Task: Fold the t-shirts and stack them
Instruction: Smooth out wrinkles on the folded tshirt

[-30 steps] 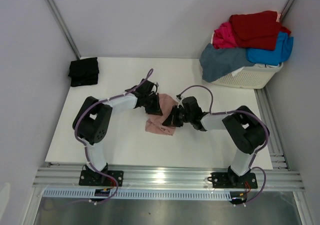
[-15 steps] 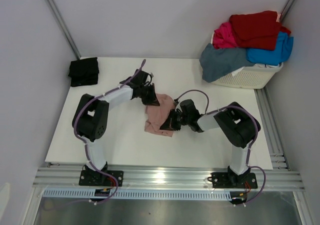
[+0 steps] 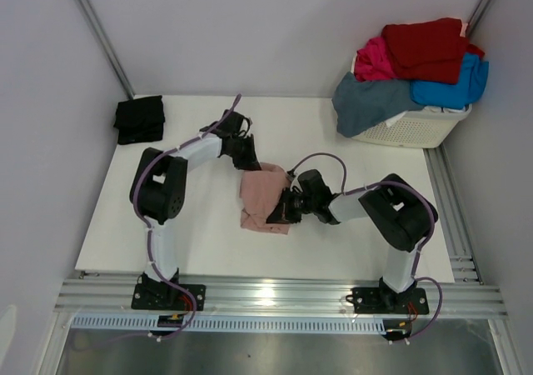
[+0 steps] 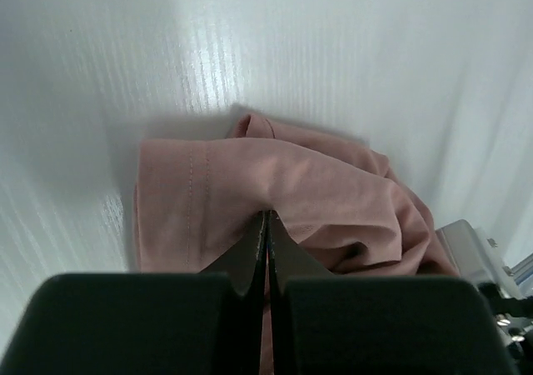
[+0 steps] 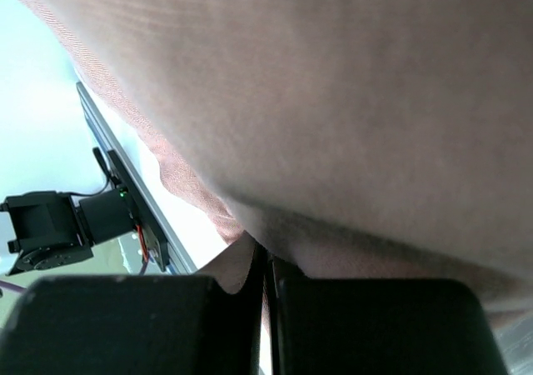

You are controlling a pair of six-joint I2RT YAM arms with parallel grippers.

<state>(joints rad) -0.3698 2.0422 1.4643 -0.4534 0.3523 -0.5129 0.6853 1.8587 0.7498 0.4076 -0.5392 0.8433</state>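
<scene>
A dusty-pink t-shirt (image 3: pixel 261 193) lies bunched and partly folded at the middle of the white table (image 3: pixel 200 233). My left gripper (image 3: pixel 251 163) is shut on its far upper edge; the wrist view shows the jaws (image 4: pixel 268 218) pinching a ridge of the pink t-shirt (image 4: pixel 316 192). My right gripper (image 3: pixel 281 212) is shut on the shirt's near right edge, and in its wrist view the pink t-shirt (image 5: pixel 333 100) fills most of the frame above the jaws (image 5: pixel 268 258). A folded black t-shirt (image 3: pixel 139 118) lies at the table's far left.
A white slatted laundry basket (image 3: pixel 416 127) stands at the far right corner, heaped with red (image 3: pixel 429 48), magenta (image 3: pixel 373 62), bright-blue (image 3: pixel 454 87) and slate-blue (image 3: pixel 371 102) shirts. Grey walls close in the table; an aluminium rail (image 3: pixel 275 296) runs along the near edge.
Both grippers have moved with the pink t-shirt, the left one back and the right one nearer. The shirt has gone from a crumpled patch to a narrower, taller shape.
</scene>
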